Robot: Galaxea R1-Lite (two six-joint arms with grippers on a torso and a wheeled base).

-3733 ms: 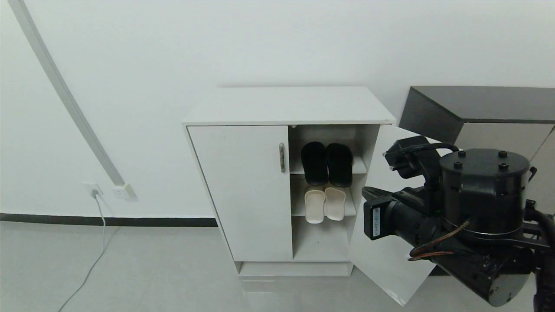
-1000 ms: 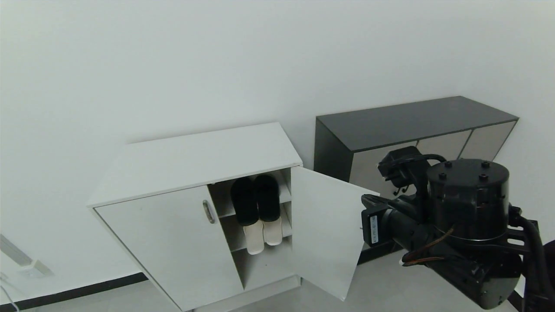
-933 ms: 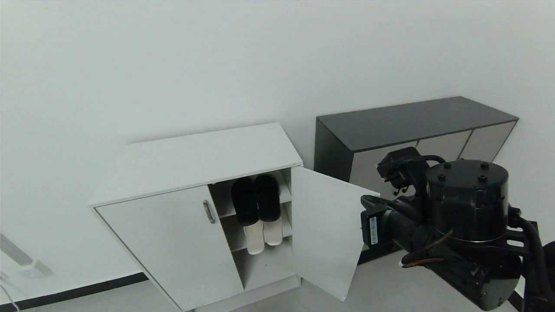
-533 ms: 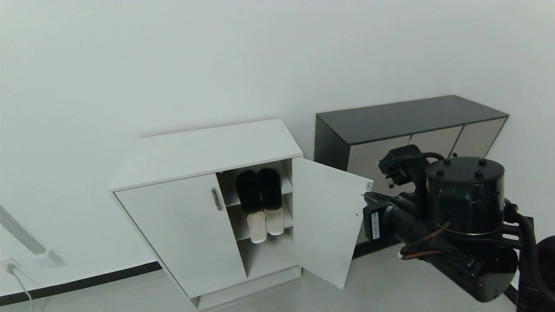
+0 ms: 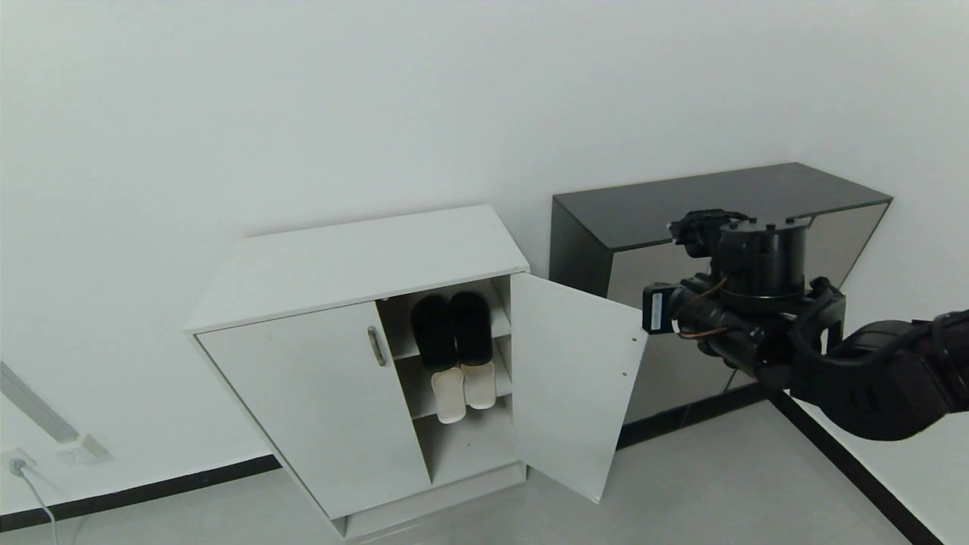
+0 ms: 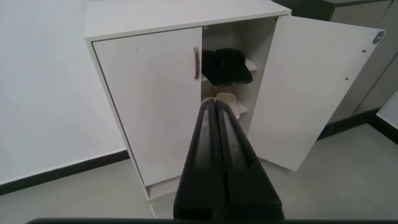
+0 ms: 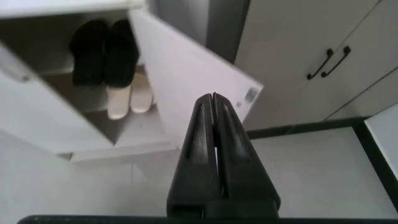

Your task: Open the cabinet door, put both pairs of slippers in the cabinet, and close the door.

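Right pincer (image 7: 213, 99): fingers pressed together with nothing between them, held up beside the free edge of the open door (image 5: 571, 378); whether it touched the door could not be told.
Left pincer (image 6: 215, 104): narrowed to a close and empty, well apart from the cabinet (image 5: 356, 257) and pointed at its front.
Open door: swung out toward the right pincer, leaving the shelves bare to view.
Black slippers (image 5: 452, 325): past the door from the right pincer, side by side on the upper shelf.
White slippers (image 5: 462, 386): on the shelf just under the black pair, also side by side.
Shut door (image 5: 318, 401): farther off, its handle (image 5: 372, 346) by the opening.
Sideboard (image 5: 719, 197): dark, against the wall behind the right pincer.
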